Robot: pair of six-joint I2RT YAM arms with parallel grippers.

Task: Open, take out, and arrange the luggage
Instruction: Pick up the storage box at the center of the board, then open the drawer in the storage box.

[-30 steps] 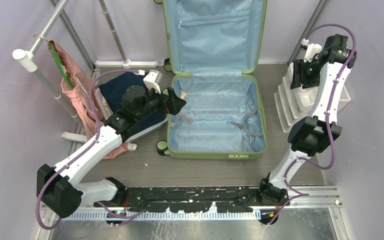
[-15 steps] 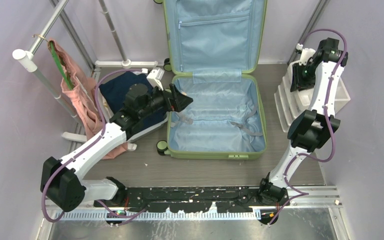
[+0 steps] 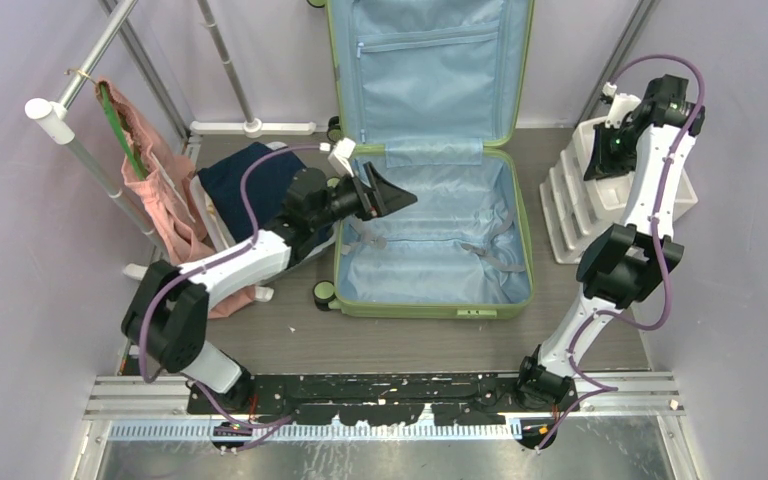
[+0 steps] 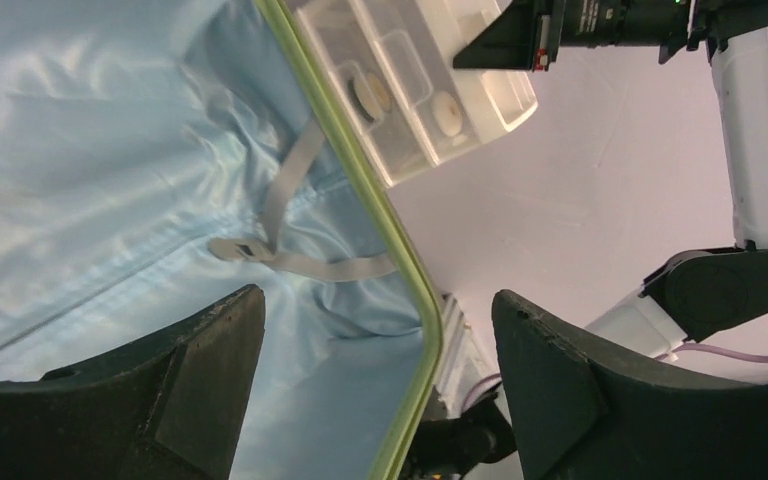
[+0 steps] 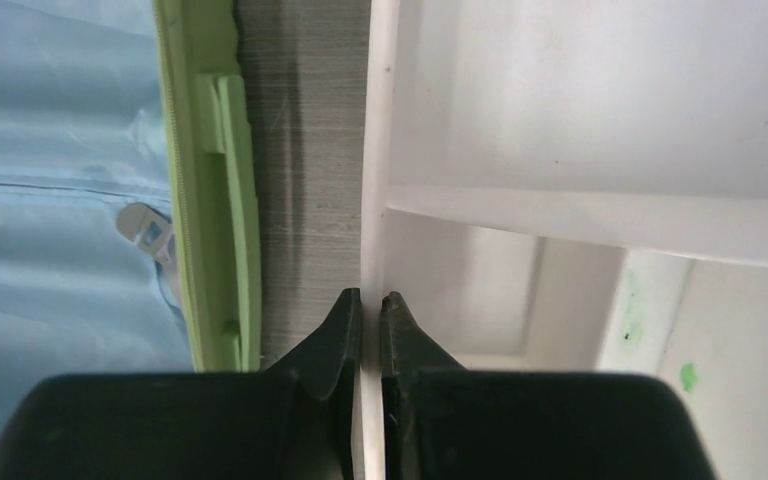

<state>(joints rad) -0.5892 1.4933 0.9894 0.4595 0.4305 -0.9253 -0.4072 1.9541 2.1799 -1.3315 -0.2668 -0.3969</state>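
- Your luggage (image 3: 430,215) lies open in the middle of the table (image 3: 410,345). The lid stands against the back wall and the pale blue lining shows. I see no item inside, only the grey straps (image 3: 485,252).
- Your left gripper (image 3: 388,193) reaches in over the left edge of the lower half, fingers wide apart and nothing between them. If you lower it here, the part behind the fingers may land on the green rim (image 3: 430,308). The shell could then slide or rock on its wheels (image 3: 322,293).
- The straps lie loose on the lining. A wide finger that sweeps across them may hook one, and the pull would drag the whole case.
- Your right gripper (image 5: 370,300) has its fingers pressed together on a thin wall of the white drawer unit (image 5: 560,120), to the right of the case. If you move this arm without opening the fingers, the unit may tilt or be dragged from its place, because it looks light.
- This pinch is on a thin edge only. It may slip off, and the arm would then jump.
- The drawer unit stands near the right side of the case, so pulling it inward may knock the shell.
- The dark blue cloth (image 3: 245,180) lies under your left arm. A low swing of that arm may catch it.
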